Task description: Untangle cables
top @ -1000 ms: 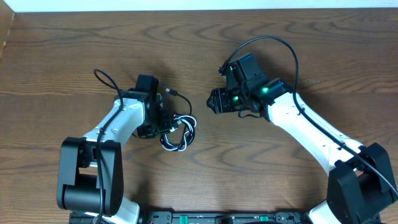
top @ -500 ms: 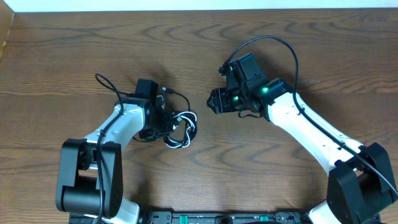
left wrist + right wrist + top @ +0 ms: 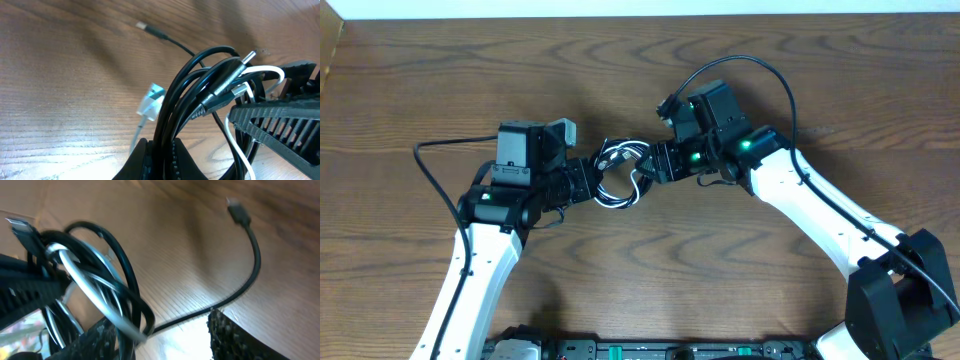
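The cables (image 3: pixel 620 168), one black and one white, hang as a tangled bundle of loops between my two grippers. My left gripper (image 3: pixel 582 183) is shut on the black loops (image 3: pixel 200 75), which run up from between its fingertips (image 3: pixel 145 160). The white cable (image 3: pixel 270 72) threads through the black loops. My right gripper (image 3: pixel 657 163) is open at the bundle's right side, its fingers (image 3: pixel 235 340) wide apart. The white cable (image 3: pixel 90 290) and black loops (image 3: pixel 125 275) lie over its left finger. A black plug end (image 3: pixel 237 210) hangs above the table.
The table's (image 3: pixel 640 290) back edge meets a white strip (image 3: pixel 620 8) at the top. Thick black arm leads (image 3: pixel 760 65) arc over the right arm and beside the left arm (image 3: pixel 435 165). The arm bases (image 3: pixel 650 350) stand at the front edge.
My left gripper has carried the cable bundle up and to the right, against the right gripper. The left arm has swung and straightened. The right arm has hardly moved.
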